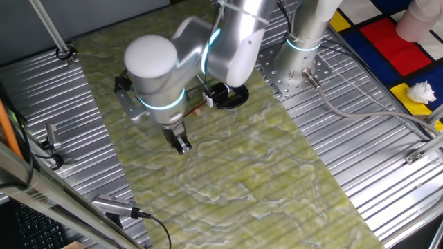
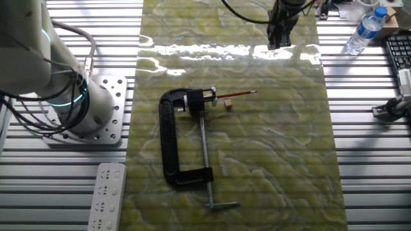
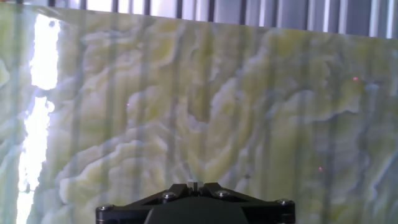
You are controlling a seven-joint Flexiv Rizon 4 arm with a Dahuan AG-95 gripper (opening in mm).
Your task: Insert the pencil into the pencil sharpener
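Observation:
The reddish-brown pencil (image 2: pixel 236 95) is above the green mat, its right end free and its left end at the black pencil sharpener (image 2: pixel 200 100). I cannot tell whether it is inside. The sharpener is held in the jaws of a black C-clamp (image 2: pixel 168 138). A small wooden block (image 2: pixel 228 104) sits under the pencil. My gripper (image 2: pixel 280 40) hangs over the far end of the mat, well away from the pencil, shut and empty. In one fixed view the gripper (image 1: pixel 182 145) points down at bare mat and the arm hides most of the clamp (image 1: pixel 227 95). The hand view shows only mat and some of the metal table beyond the fingertips (image 3: pixel 194 185).
The robot base (image 2: pixel 96 119) stands left of the mat on the ribbed metal table. A white power strip (image 2: pixel 104 196) lies at the near left. A water bottle (image 2: pixel 365 30) and a keyboard (image 2: pixel 399 51) are at the far right. The clamp's screw handle (image 2: pixel 221 205) sticks out near the front.

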